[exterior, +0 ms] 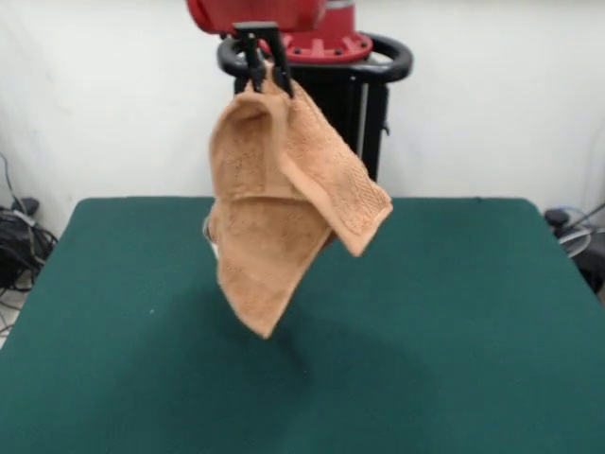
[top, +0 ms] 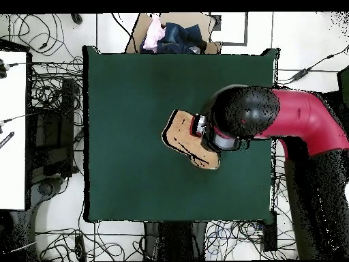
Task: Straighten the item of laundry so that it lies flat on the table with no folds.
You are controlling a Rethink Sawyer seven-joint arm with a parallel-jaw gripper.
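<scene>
The table [exterior: 454, 312], covered in dark green cloth, fills the lower part of the front view. The red and black arm [top: 300, 119] reaches over the table from one side in the overhead view. The towel [exterior: 284, 208], orange-tan terry cloth, hangs in the air above the table's middle, clear of the cloth, draped in folds with one corner pointing down. The gripper [exterior: 267, 71] is pinched on the towel's top edge, directly above the table.
</scene>
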